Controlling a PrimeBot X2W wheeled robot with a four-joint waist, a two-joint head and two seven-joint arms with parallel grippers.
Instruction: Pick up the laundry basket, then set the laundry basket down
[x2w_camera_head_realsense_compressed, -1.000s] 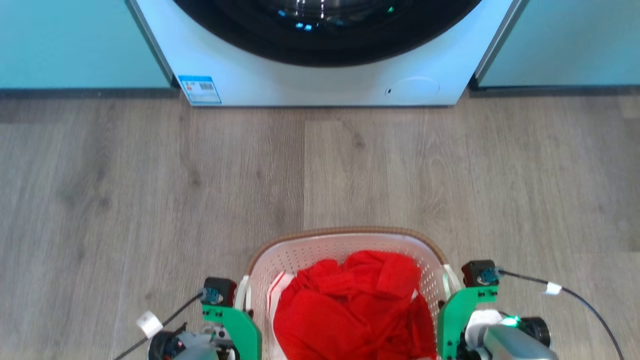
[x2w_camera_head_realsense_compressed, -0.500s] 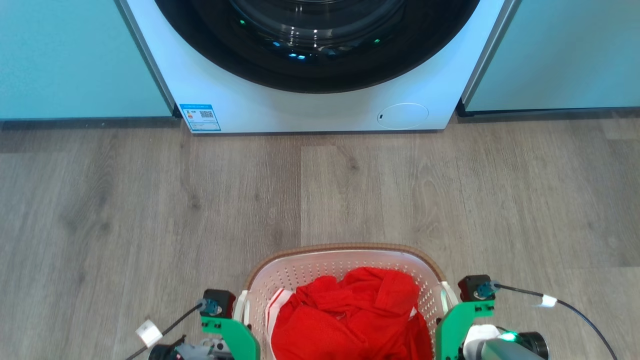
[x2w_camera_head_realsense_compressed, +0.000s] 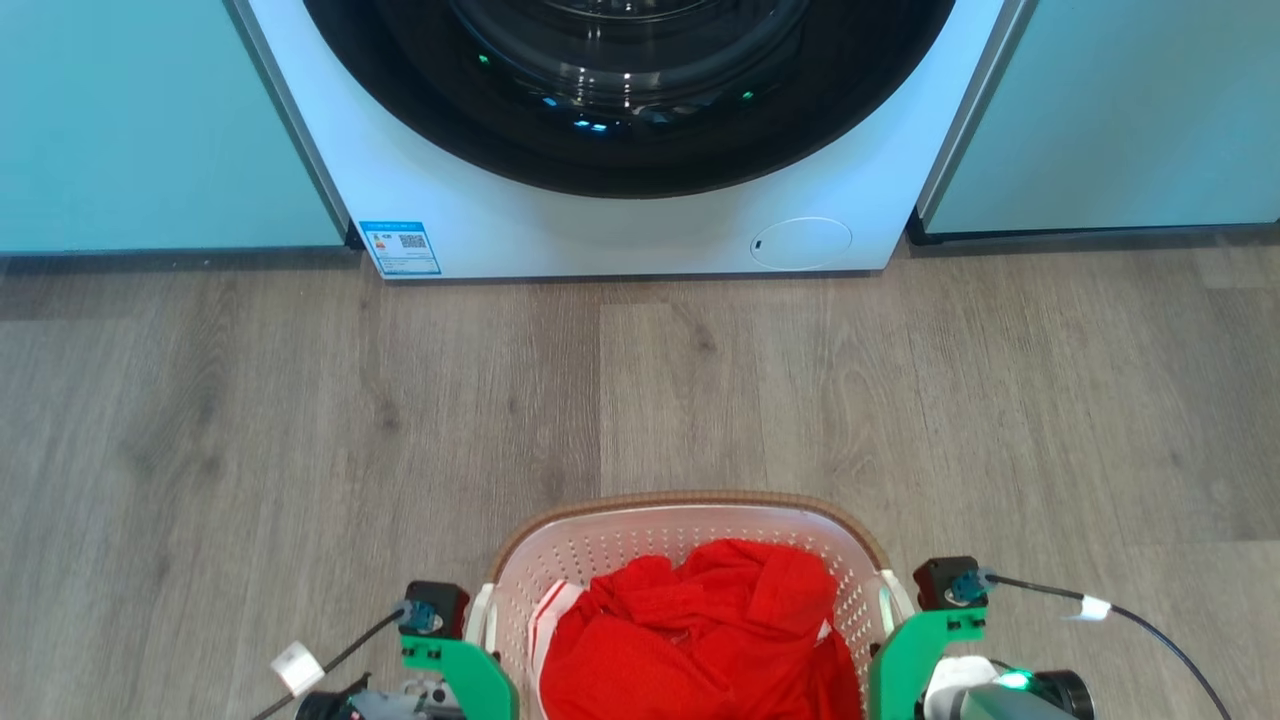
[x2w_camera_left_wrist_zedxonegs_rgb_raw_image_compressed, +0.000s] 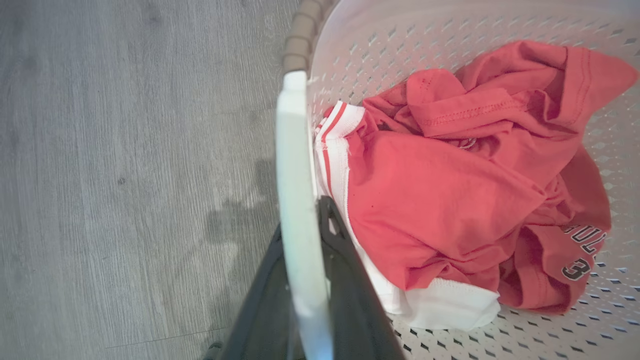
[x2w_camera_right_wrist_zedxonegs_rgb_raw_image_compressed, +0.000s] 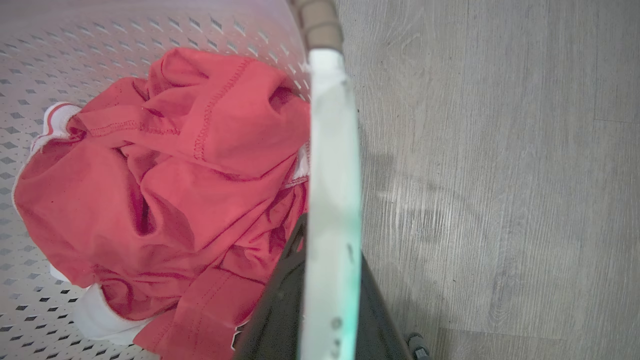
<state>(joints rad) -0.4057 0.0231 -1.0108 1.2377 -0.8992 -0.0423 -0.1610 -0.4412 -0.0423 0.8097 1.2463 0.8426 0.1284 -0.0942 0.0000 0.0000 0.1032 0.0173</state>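
Note:
The laundry basket (x2w_camera_head_realsense_compressed: 690, 520) is white and perforated with a brown woven-look rim. It sits at the bottom middle of the head view, between my two arms, with red and white clothes (x2w_camera_head_realsense_compressed: 700, 640) inside. My left gripper (x2w_camera_left_wrist_zedxonegs_rgb_raw_image_compressed: 301, 225) is shut on the basket's white left handle (x2w_camera_left_wrist_zedxonegs_rgb_raw_image_compressed: 292, 150), one dark finger on each side. My right gripper (x2w_camera_right_wrist_zedxonegs_rgb_raw_image_compressed: 331, 240) is shut the same way on the white right handle (x2w_camera_right_wrist_zedxonegs_rgb_raw_image_compressed: 332, 150). The green wrist mounts (x2w_camera_head_realsense_compressed: 465, 665) flank the basket. A shadow lies on the floor boards beside the basket in both wrist views.
A white washing machine (x2w_camera_head_realsense_compressed: 640, 235) with a dark round door stands ahead, with teal cabinet fronts (x2w_camera_head_realsense_compressed: 150, 120) on either side. Grey wood floor (x2w_camera_head_realsense_compressed: 640, 390) stretches between it and the basket. Thin cables (x2w_camera_head_realsense_compressed: 1150, 625) trail from both wrists.
The whole head view has shifted, so the camera moved: the washing machine and the basket now sit lower in the picture. Both grippers keep their hold on the handles.

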